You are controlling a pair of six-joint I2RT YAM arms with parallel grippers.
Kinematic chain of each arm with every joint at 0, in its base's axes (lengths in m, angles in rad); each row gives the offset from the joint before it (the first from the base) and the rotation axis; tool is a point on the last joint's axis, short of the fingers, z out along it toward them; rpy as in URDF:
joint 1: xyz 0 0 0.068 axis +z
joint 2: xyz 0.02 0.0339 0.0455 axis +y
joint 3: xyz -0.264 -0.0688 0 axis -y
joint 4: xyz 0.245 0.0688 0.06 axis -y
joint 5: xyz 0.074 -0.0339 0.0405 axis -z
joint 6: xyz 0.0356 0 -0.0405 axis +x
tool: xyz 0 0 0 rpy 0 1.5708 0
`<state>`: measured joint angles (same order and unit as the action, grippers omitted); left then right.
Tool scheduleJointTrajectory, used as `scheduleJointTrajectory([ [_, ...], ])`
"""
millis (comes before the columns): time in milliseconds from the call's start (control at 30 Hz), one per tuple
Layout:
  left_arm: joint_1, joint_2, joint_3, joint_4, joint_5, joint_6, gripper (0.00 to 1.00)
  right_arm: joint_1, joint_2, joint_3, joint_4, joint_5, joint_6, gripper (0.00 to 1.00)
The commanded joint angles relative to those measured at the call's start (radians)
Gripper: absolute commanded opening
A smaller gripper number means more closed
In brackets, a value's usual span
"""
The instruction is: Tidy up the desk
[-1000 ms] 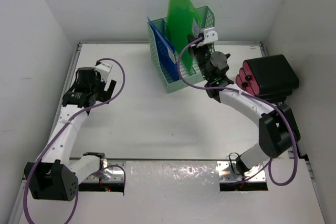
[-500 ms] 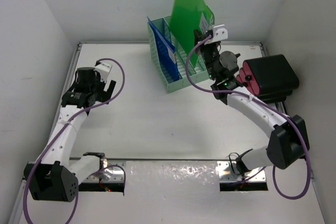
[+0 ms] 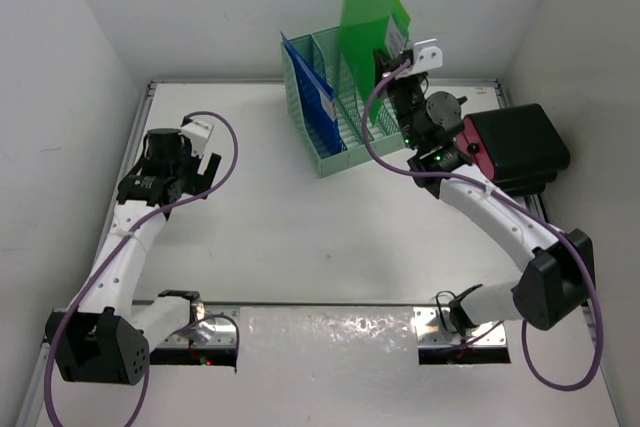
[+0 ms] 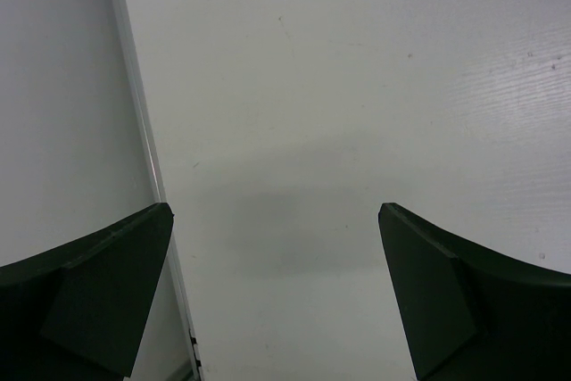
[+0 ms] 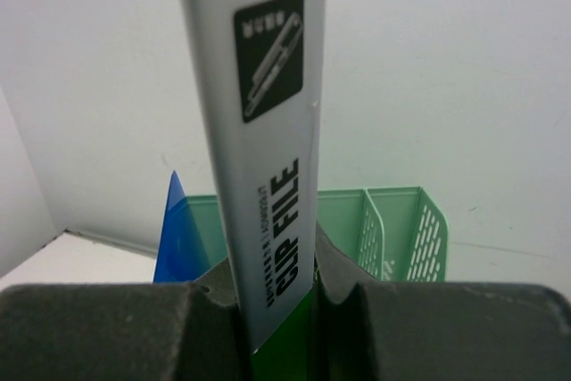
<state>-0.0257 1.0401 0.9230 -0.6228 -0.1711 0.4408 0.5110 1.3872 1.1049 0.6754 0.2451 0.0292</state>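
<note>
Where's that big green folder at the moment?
In the overhead view the green folder stands on edge at the far side of the desk, pinched by the right gripper over the mint-green rack, right of the blue folder.

The green clip file [image 3: 370, 27] is cropped at top.

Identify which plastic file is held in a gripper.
The bright green plastic clip file, pinched by the right gripper; the blue plastic file sits in the mint-green mesh rack.
</note>
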Motion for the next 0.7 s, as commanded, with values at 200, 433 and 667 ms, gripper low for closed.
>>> scheduleJointTrajectory([
  [200, 0.012, -0.012, 0.033, 0.037, 0.021, -0.004, 1.0, -0.009, -0.091, 0.036, 0.067, -0.009, 0.001, 0.0],
  [433, 0.013, -0.015, 0.03, 0.034, 0.021, -0.005, 1.0, -0.009, -0.01, 0.068, 0.027, -0.035, 0.051, 0.0],
  [667, 0.013, -0.025, 0.02, 0.032, 0.01, 0.004, 0.99, -0.009, 0.113, 0.122, -0.01, -0.037, 0.077, 0.0],
])
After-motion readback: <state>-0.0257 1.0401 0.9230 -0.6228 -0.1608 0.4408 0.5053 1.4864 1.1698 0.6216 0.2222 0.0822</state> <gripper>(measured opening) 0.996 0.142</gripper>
